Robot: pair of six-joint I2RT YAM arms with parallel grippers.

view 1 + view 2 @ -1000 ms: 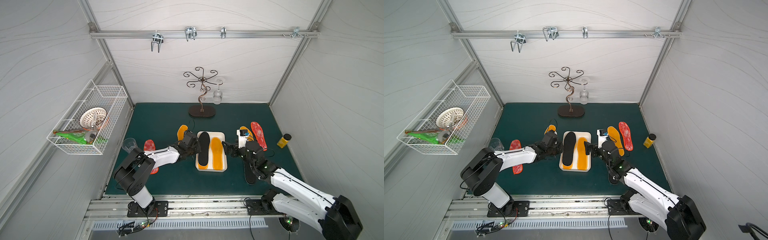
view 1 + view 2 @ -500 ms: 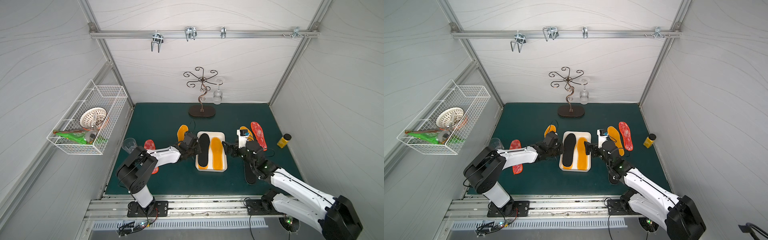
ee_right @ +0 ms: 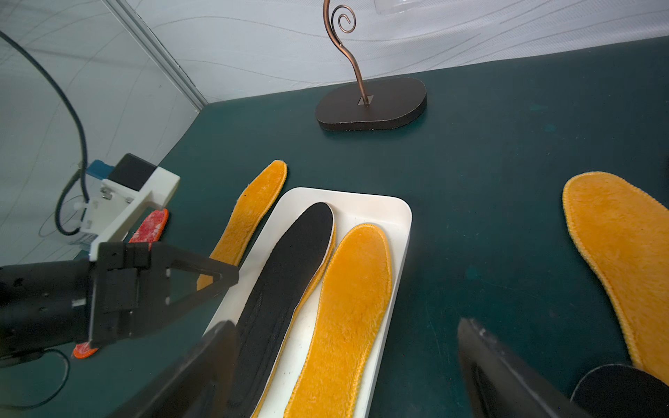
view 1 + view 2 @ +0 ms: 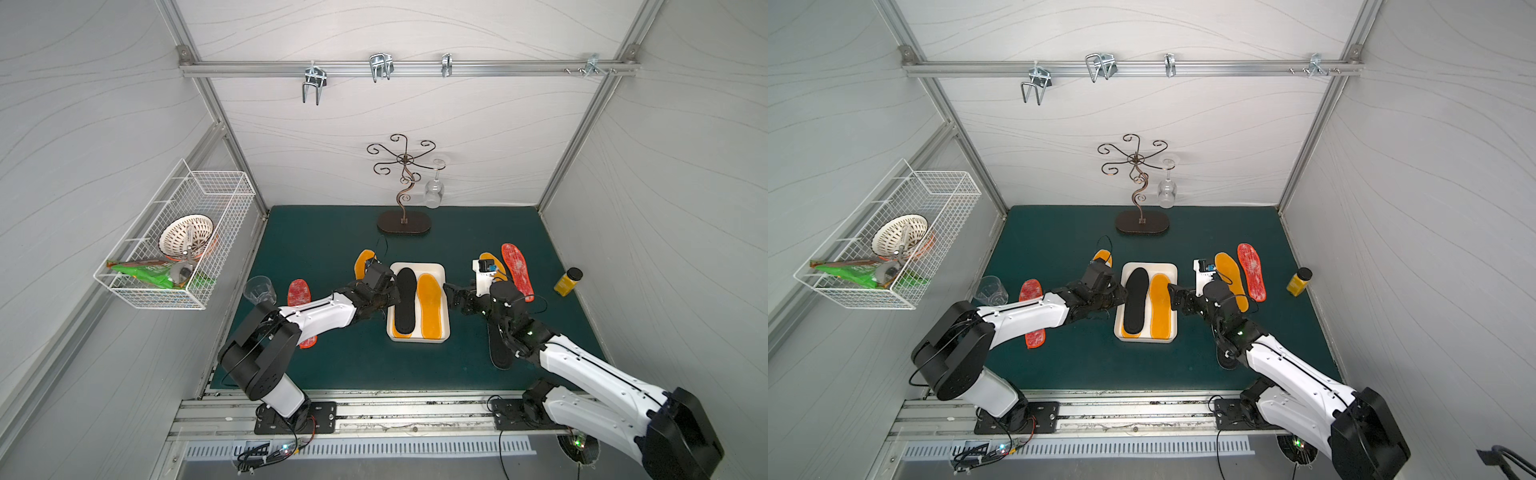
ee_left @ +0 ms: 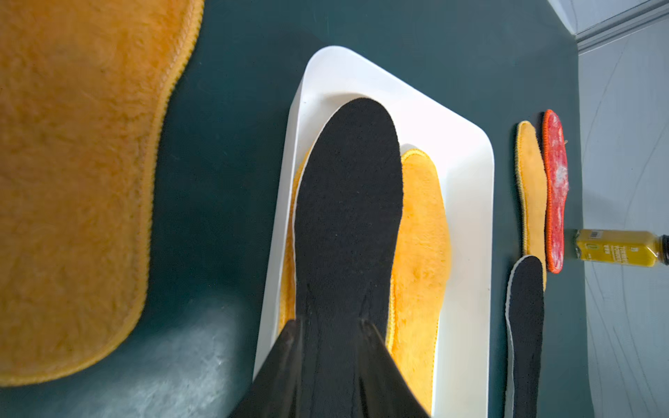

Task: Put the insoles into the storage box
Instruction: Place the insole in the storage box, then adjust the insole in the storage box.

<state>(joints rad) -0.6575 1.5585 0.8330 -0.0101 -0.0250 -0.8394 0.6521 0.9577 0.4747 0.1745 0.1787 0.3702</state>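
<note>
In both top views the white storage box (image 4: 419, 267) (image 4: 1150, 266) sits mid-table. A black insole (image 4: 405, 303) (image 5: 347, 202) lies in it over an orange one (image 4: 401, 332), beside another orange insole (image 4: 430, 307) (image 3: 347, 300). My left gripper (image 4: 392, 291) (image 5: 331, 324) is at the box's left rim, jaws a little apart beside the black insole's middle. At the box's right rim my right gripper (image 4: 451, 295) (image 3: 345, 325) stands wide open and empty. Loose on the mat: orange (image 4: 362, 266) and red (image 4: 299, 293) insoles on the left; orange (image 4: 492, 266), red (image 4: 517, 276) and black (image 4: 498, 349) on the right.
A curly metal stand (image 4: 404, 222) with a hanging wine glass is at the back. A yellow bottle (image 4: 567, 282) stands at the right wall, a glass cup (image 4: 259, 289) at the left edge. A wire basket (image 4: 174, 241) hangs on the left wall.
My left gripper's jaws have parted and let go of the black insole, which now lies in the box. The right arm has not moved.
</note>
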